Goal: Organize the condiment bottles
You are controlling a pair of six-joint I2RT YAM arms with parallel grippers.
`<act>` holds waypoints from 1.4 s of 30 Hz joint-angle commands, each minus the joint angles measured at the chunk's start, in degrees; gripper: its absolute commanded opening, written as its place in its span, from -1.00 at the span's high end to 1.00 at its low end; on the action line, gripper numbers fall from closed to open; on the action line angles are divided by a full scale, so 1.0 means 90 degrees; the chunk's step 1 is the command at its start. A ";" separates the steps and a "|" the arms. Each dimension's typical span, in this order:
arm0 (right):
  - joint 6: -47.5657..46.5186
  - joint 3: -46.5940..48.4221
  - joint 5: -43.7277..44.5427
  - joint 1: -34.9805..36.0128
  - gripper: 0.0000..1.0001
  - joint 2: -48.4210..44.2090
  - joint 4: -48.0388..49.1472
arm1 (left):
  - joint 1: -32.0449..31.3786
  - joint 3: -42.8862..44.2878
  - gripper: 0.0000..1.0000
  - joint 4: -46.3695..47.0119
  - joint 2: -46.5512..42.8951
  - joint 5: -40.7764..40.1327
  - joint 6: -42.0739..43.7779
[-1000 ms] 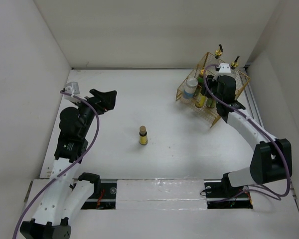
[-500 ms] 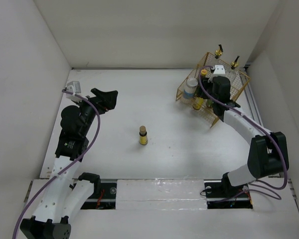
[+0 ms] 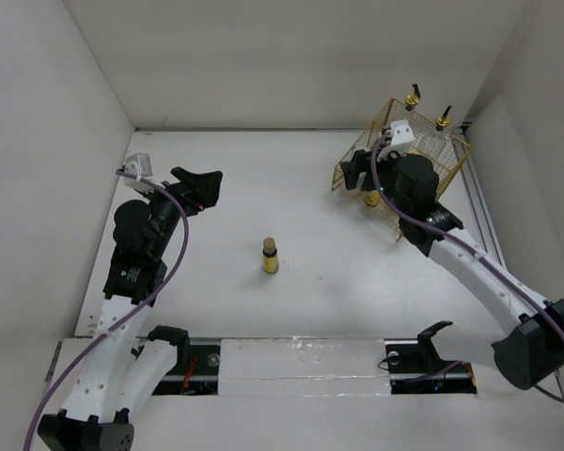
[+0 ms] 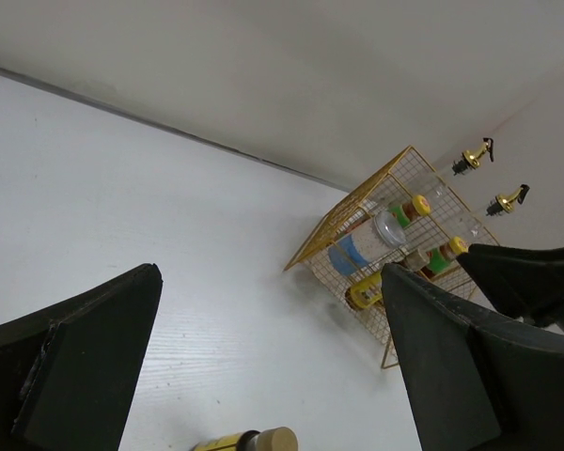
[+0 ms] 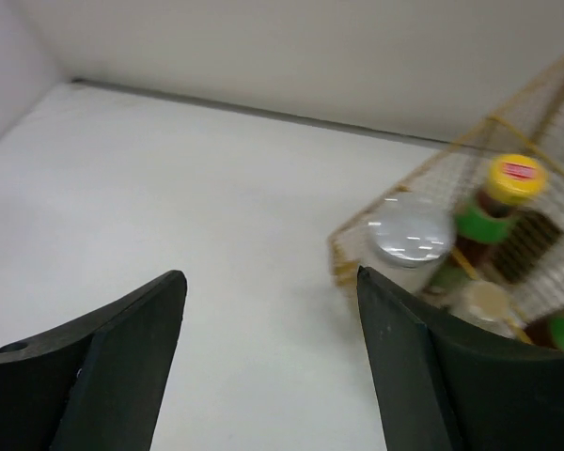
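Note:
One small yellow brown-capped bottle (image 3: 270,256) stands alone at the middle of the table; its cap shows at the bottom of the left wrist view (image 4: 254,440). The gold wire basket (image 3: 451,167) at the back right holds the other condiment bottles: two tall glass ones with gold pourers (image 3: 413,97), a white blue-banded one (image 4: 357,252), yellow-capped ones (image 5: 515,178) and a small yellow one (image 4: 365,294). My right gripper (image 3: 362,174) hangs open at the basket's left edge, nothing between its fingers (image 5: 132,366). My left gripper (image 3: 199,185) stands wide open at the back left, empty.
White walls close in the table at the back and both sides. The basket's (image 4: 348,211) near corner sticks out toward the centre. The arm bases and a rail run along the near edge.
My right gripper has opened and drawn back out of the basket toward its left edge, turning to face the table. The left arm and the lone bottle have not moved.

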 commanded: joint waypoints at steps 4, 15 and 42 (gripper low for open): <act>-0.0460 -0.0309 -0.1995 0.1432 -0.65 -0.0490 -0.0307 | 0.0041 -0.0004 -1.00 0.0380 -0.0099 0.0096 -0.0021; -0.0637 -0.0026 -0.2388 0.3025 -0.85 0.1197 -0.0377 | 0.0041 -0.0004 -1.00 0.0380 -0.0157 0.0155 -0.0021; -0.0393 -0.0162 0.1770 0.2080 0.53 -0.1150 -0.0463 | 0.0041 -0.0062 -1.00 0.0576 0.0154 0.0633 -0.0089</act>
